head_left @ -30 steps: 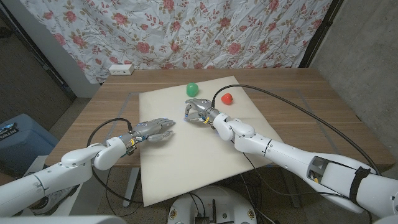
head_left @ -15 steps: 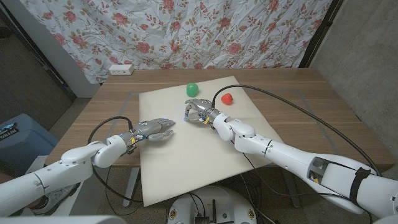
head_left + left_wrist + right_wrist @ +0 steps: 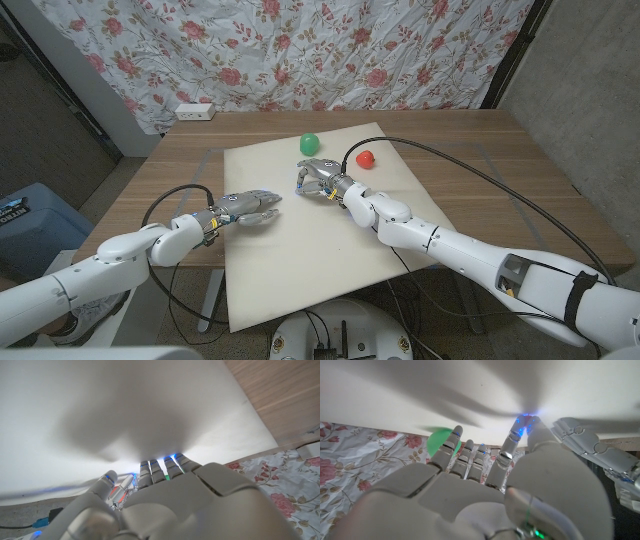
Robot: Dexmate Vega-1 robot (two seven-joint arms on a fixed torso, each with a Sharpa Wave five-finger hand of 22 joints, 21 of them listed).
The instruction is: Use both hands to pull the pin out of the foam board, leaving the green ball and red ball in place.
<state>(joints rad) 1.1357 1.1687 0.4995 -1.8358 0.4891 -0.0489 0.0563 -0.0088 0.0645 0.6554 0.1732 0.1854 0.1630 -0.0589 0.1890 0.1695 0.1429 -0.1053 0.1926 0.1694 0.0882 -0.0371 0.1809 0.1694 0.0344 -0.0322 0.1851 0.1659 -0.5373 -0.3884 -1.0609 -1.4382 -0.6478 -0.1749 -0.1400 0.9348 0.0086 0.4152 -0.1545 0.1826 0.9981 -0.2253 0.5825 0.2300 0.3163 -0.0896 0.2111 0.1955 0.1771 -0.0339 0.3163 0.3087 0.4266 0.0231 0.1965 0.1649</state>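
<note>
The white foam board (image 3: 300, 250) lies on the wooden table. On its far part sit the green ball (image 3: 309, 143) and the red ball (image 3: 365, 158). My right hand (image 3: 320, 179) stands on the board between and just in front of the two balls, fingers bent down to the surface. In the right wrist view its fingers (image 3: 470, 457) reach to the board with the green ball (image 3: 439, 442) beyond them. I cannot make out the pin; it may be under this hand. My left hand (image 3: 250, 207) presses on the board's left part, fingers stretched out together.
A white power strip (image 3: 194, 111) sits at the table's far left edge. A black cable (image 3: 470, 165) runs over the right side of the table and another (image 3: 175, 200) loops beside the left arm. A flowered curtain (image 3: 300, 50) hangs behind.
My left forearm has shifted slightly toward the board. Both hands and both balls stay where they were.
</note>
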